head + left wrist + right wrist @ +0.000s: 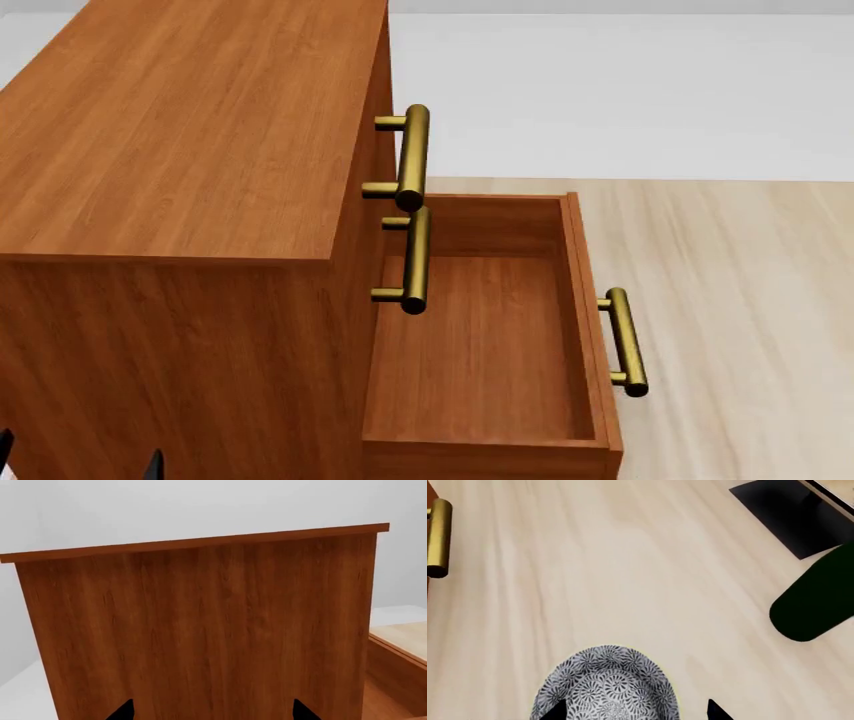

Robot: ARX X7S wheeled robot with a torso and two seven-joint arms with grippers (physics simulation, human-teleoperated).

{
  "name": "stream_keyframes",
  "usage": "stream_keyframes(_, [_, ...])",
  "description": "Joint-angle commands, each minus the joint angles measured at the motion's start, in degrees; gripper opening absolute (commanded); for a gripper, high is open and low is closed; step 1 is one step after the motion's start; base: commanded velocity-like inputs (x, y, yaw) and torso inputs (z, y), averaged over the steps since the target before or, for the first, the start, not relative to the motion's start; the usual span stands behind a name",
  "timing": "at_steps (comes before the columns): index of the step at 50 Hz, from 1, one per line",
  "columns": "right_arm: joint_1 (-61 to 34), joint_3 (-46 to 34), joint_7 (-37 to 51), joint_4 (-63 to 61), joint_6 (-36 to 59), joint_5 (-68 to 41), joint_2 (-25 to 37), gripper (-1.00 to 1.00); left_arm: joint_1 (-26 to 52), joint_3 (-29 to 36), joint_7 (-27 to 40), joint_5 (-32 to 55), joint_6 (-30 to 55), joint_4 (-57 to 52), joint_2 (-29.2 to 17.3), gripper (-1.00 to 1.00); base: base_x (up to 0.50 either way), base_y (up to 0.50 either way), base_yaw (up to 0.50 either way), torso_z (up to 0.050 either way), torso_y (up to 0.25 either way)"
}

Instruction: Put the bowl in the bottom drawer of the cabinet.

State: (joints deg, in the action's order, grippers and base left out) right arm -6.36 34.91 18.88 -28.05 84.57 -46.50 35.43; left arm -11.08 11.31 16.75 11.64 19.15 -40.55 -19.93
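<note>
The bowl (607,680), black-and-white floral with a thin yellowish rim, shows only in the right wrist view, over pale floor. My right gripper (635,711) is open around it: one fingertip overlaps the bowl's edge, and floor shows between the other and the rim. The cabinet (187,120) fills the left of the head view. Its bottom drawer (467,350) is pulled out and empty, brass handle (625,342) on its front. My left gripper (80,460) is open with nothing in it, facing the cabinet's side panel (200,630).
Two upper drawer handles (414,155) (416,260) overhang the open drawer. An end of a brass handle (438,537) shows near the right gripper. A dark green rounded shape (814,605) and a black flat shape (790,515) lie beyond the bowl. Pale wood floor (747,300) spreads right of the drawer.
</note>
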Motion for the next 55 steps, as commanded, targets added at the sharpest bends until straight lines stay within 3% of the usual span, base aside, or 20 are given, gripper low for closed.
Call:
stream_keyframes(1, [0.14, -2.09, -0.82, 7.00, -3.93, 1.70, 2.13, 1.00, 0.19, 0.23, 0.22, 0.10, -0.08, 0.16, -0.17, 1.00, 0.00, 0.00, 0.00, 0.000, 0.000])
stream_keyframes(18, [-3.46, -11.54, -3.82, 19.82, -11.69, 6.63, 2.94, 1.00, 0.38, 0.67, 0.55, 0.03, -0.84, 0.87, -0.22, 1.00, 0.00, 0.00, 0.00, 0.000, 0.000])
stream_keyframes(55, [-7.67, -19.99, -7.87, 36.21, -21.13, 12.54, 2.86, 1.00, 0.44, 1.22, 1.22, 0.36, -1.40, 1.60, -0.52, 1.00, 0.00, 0.00, 0.00, 0.000, 0.000])
